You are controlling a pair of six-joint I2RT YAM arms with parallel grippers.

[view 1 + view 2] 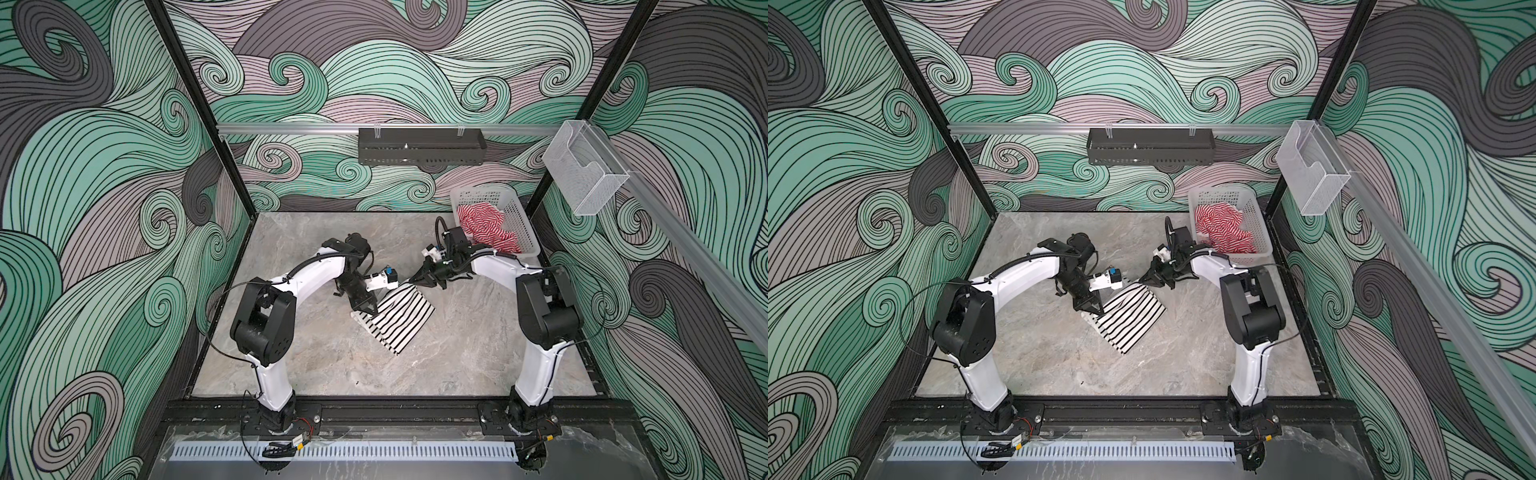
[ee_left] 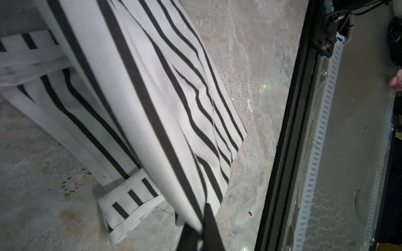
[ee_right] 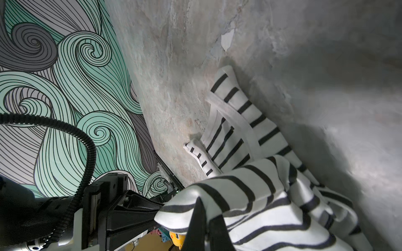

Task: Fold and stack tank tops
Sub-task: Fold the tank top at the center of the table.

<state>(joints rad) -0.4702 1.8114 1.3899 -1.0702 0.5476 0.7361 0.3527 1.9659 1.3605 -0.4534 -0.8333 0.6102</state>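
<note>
While each was pinched shut on a corner, the left pincer (image 1: 368,309) and right pincer (image 1: 412,281) held up one edge of the black-and-white tank top (image 1: 401,322) between them; its long axis ran down onto the worktop (image 1: 291,353), toward the arms' bases.

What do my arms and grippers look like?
The left arm and right arm have white shells, bulky black joints and a black ribbed hose alongside. The left gripper and right gripper are black, with tapered pointed fingers and a white camera block beside each.
</note>
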